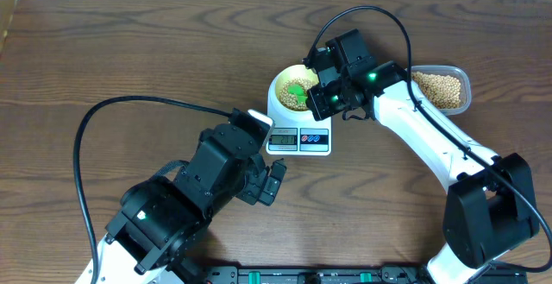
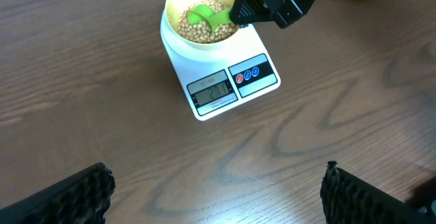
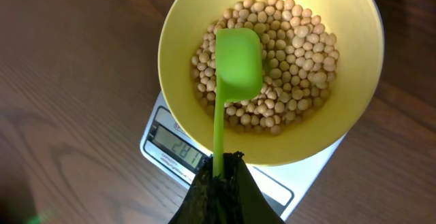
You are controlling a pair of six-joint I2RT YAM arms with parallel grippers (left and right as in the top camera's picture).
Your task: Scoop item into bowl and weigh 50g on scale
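A layer of beans is lying in the bowl on the scale — the display is showing blurred digits, so reaching 50 g is looking unconfirmed. The right gripper is pinching the green scoop over the beans; the left gripper is hanging open, holding nothing.

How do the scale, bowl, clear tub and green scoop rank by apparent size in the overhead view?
1. scale, largest.
2. clear tub and bowl, too alike to split.
3. green scoop, smallest.
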